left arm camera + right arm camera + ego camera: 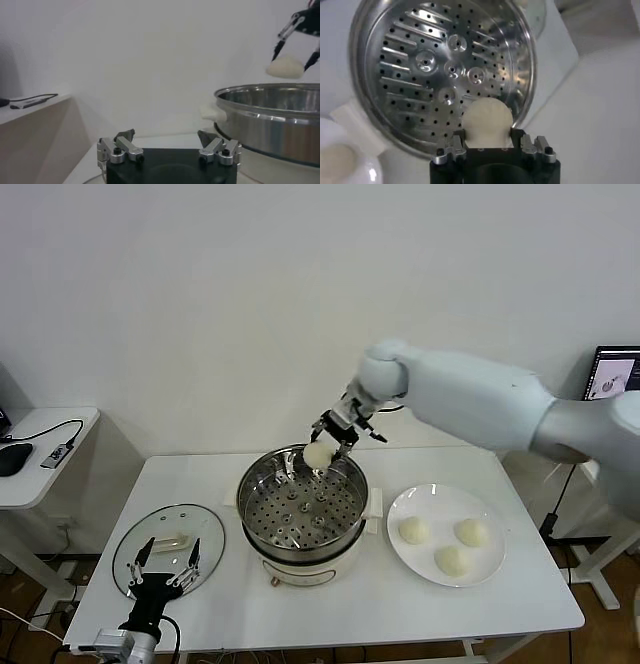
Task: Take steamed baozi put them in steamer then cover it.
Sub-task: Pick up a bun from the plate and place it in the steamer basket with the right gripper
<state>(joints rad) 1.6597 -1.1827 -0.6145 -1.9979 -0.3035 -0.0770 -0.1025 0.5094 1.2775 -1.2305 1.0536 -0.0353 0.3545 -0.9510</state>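
My right gripper (325, 446) is shut on one cream-white baozi (318, 454) and holds it above the far rim of the steamer (256, 529). From the right wrist, that baozi (487, 119) sits between the fingers, over the edge of the perforated tray (435, 70), which holds no buns. Three more baozi (414, 530) (472, 532) (452, 560) lie on the white plate (440, 501) right of the steamer. The glass cover (130, 546) with its cream handle lies flat on the table at the left. My left gripper (167, 569) hangs open over the cover's near edge; its fingers (125, 135) grip nothing.
A side table (40, 459) with cables stands at the far left. The work table's front edge (330, 639) runs close below the steamer and plate. A monitor (612, 372) shows at the far right.
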